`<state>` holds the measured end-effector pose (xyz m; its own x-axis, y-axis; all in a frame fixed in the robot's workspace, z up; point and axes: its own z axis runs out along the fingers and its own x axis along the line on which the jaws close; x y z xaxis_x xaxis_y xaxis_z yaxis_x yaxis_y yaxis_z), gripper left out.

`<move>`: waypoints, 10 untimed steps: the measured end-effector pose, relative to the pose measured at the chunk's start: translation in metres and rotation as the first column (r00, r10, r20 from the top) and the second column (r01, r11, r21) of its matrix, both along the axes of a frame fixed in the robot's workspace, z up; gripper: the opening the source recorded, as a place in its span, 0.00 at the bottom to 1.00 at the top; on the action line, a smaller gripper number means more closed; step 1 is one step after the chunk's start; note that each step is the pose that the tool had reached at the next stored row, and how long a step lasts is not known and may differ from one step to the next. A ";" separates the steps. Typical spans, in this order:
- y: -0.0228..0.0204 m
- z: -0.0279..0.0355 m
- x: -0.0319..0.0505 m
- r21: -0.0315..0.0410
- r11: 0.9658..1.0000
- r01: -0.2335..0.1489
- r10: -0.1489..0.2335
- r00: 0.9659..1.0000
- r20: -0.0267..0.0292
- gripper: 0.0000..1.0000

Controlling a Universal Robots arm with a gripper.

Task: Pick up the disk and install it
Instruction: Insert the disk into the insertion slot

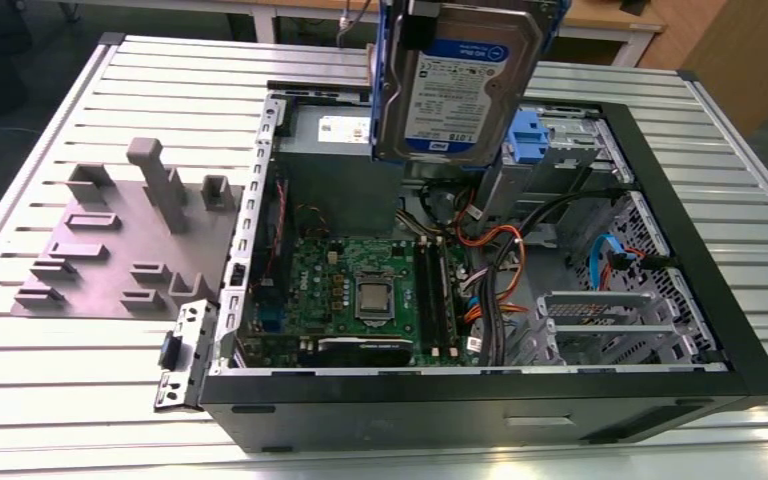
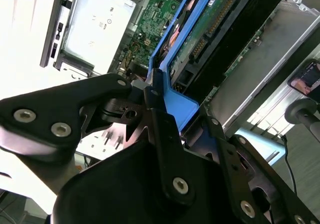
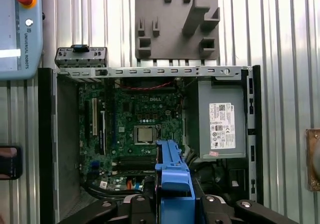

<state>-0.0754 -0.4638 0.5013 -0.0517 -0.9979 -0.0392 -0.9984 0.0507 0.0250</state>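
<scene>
The disk, a silver hard drive with a white-and-blue label and blue carrier rails, hangs upright in the air over the back part of the open computer case. In both wrist views my gripper is shut on the blue rail at the disk's end, with a black finger pressed against each side. The drive's connector edge and green board are at the upper end, by the gripper. Below the disk, at the case's back right in the exterior view, sits a drive bay with blue plastic parts.
Inside the case lie the green motherboard, a grey power supply with a white sticker, orange and black cables and a metal cage. A grey fixture plate and a loose bracket rest on the slatted table.
</scene>
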 end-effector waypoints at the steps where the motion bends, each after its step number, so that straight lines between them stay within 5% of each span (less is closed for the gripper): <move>1: -0.0014 -0.0001 0.0000 0.000 1.000 0.000 0.000 1.000 0.000 0.36; 10: -0.0156 -0.0005 0.0000 0.000 1.000 0.000 0.000 1.000 0.000 0.36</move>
<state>-0.0754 -0.4794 0.5008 -0.0517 -0.9979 -0.0392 -0.9984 0.0508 0.0249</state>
